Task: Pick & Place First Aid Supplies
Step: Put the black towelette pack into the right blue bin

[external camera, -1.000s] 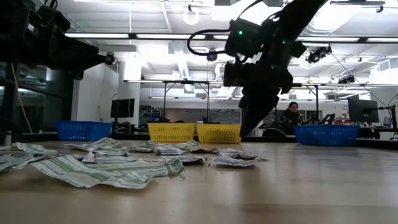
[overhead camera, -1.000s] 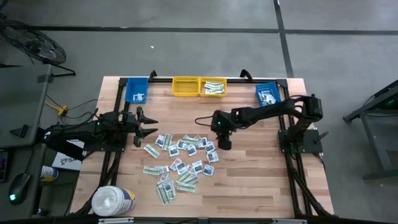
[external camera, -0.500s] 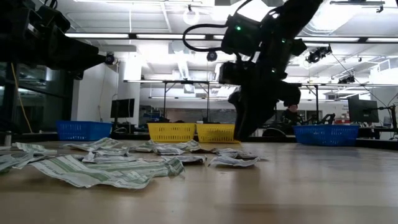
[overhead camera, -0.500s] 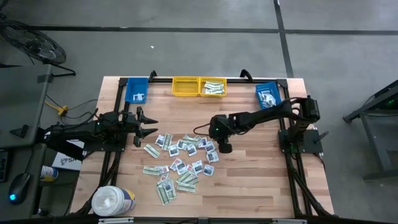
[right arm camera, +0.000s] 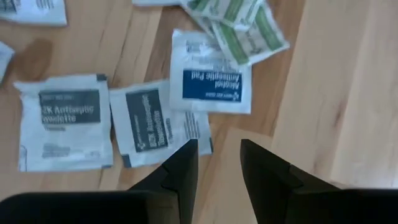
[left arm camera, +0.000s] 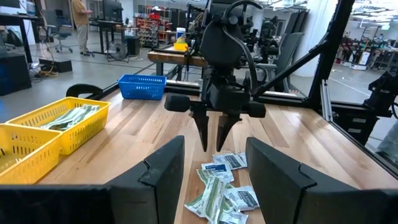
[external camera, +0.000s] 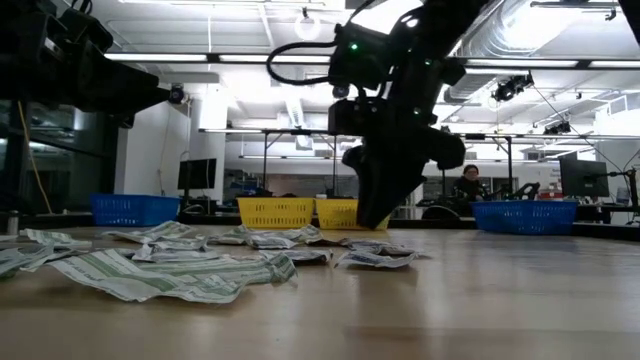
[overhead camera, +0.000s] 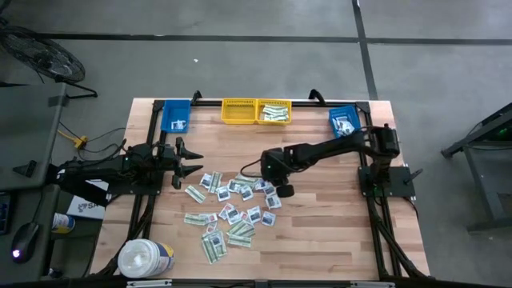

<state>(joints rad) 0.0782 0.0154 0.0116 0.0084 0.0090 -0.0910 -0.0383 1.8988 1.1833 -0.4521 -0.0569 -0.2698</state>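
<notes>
Waiting at the table's 9 o'clock edge, the left gripper (overhead camera: 190, 160) hangs with its fingers partly open and nothing between them, pointed toward 3 o'clock at the scatter.

First aid supplies (overhead camera: 232, 206) lie loose on the wooden table (overhead camera: 320, 232) just left of centre: long green-white strips and squarish white packets with dark blue or red marks, some overlapping. More sit in the right yellow bin (overhead camera: 256, 111) at 12 o'clock and the blue bins at 11 and 1 o'clock.

Right gripper (overhead camera: 283, 189) hangs over the pile's 3 o'clock edge, fingers pointing down, parted a little and empty. Its wrist view shows the tips above bare wood, an alcohol-pad packet (right arm camera: 211, 81) and an antiseptic-towelette packet (right arm camera: 151, 121) just beyond them.

Step in hand, as judged: approach for a pick, no packet yet held.

Next move calls for a small shift over one packet's edge, then a descent to pinch it alone, since the neighbours touch it.
</notes>
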